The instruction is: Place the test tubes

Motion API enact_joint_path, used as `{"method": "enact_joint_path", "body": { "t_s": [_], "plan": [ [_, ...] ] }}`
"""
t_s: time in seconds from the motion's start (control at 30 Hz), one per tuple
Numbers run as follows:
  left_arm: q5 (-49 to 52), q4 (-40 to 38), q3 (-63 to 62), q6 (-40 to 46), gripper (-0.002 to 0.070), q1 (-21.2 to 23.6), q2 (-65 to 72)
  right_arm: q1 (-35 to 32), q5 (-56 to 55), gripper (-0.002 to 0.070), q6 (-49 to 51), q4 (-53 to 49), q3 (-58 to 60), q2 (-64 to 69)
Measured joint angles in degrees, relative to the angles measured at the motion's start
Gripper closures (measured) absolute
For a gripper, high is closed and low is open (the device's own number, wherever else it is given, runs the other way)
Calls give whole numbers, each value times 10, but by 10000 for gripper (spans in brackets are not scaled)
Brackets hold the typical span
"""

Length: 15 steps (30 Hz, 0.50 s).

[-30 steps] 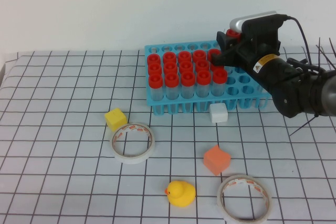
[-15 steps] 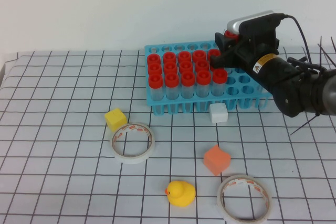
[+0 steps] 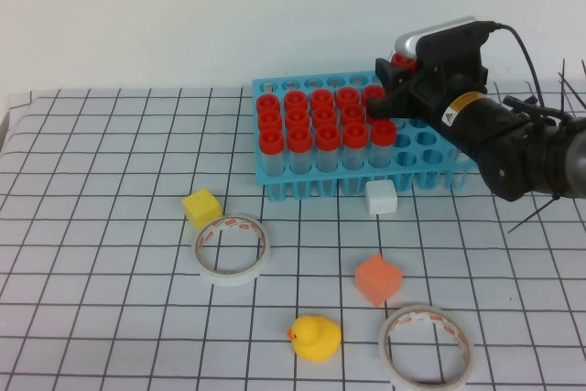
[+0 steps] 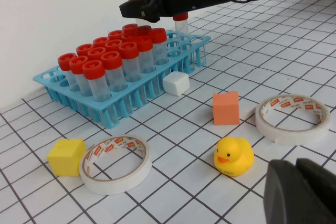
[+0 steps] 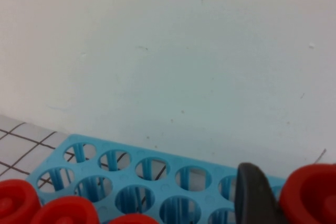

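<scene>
A blue rack (image 3: 430, 148) stands at the back of the table, its left part filled with several red-capped test tubes (image 3: 313, 124). Over the rack's back rows hovers my right gripper (image 3: 392, 80), shut on a red-capped test tube (image 3: 403, 59). In the right wrist view that tube's cap (image 5: 310, 195) sits against one dark finger (image 5: 252, 192), above empty rack holes (image 5: 105, 174). My left gripper (image 4: 302, 192) is low over the table's near side, close to the duck, shut with nothing in it. It does not show in the high view.
A white cube (image 3: 381, 198) lies just in front of the rack. Nearer stand a yellow cube (image 3: 201, 208), a tape roll (image 3: 232, 248), an orange cube (image 3: 378, 278), a yellow duck (image 3: 316, 337) and a second tape roll (image 3: 427, 345).
My right gripper, with the tube, has edged slightly left and up over the rack. Nothing else has moved.
</scene>
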Motion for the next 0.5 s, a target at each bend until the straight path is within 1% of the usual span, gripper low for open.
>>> {"method": "enact_joint_path", "body": {
  "t_s": [0.13,0.27,0.3,0.5],
  "plan": [
    [0,0,0,0,676,0,0,0,11,414,0,-4,-3,0],
    [0,0,0,0,676,0,0,-1,23,414,-1,-36,-4,-4],
    [0,0,0,0,676,0,0,-1,42,414,-1,-44,-4,-5],
    [0,1,0,0,676,0,0,-1,60,414,1,-54,-3,-13]
  ]
}}
